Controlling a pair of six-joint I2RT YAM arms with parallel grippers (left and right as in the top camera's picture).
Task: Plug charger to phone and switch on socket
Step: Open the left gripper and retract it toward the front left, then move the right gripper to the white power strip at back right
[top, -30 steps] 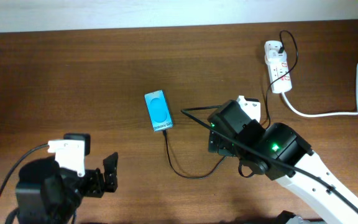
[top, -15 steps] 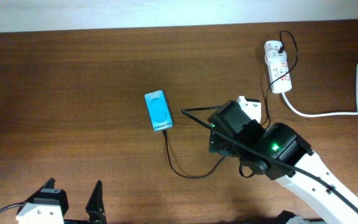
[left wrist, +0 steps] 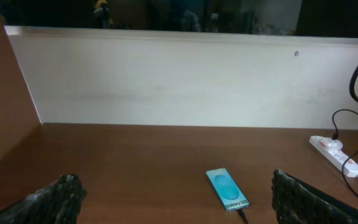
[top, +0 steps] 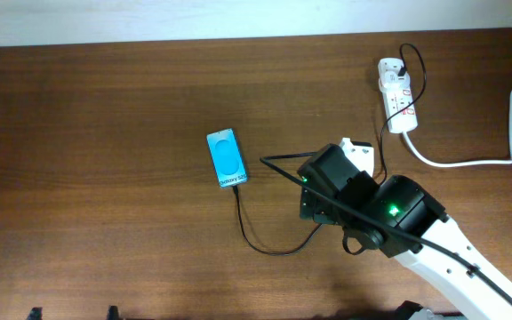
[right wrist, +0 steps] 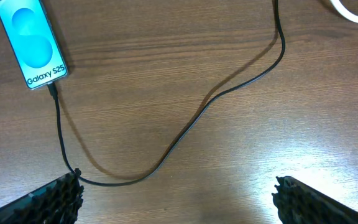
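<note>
Thin black charger cable (right wrist: 58, 127) looks plugged into the small cyan-screen phone (top: 227, 159) at desk centre, its other end at the white power strip (top: 396, 95) near the far right corner, so switch-on seems left; left gripper (left wrist: 174, 186) and right gripper (right wrist: 176, 193) gape wide, empty.

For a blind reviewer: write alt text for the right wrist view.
A phone with a cyan screen reading Galaxy S25 lies top left on a wooden table, the black charger cable meeting its lower edge and looping to the top. The right gripper is open.
</note>
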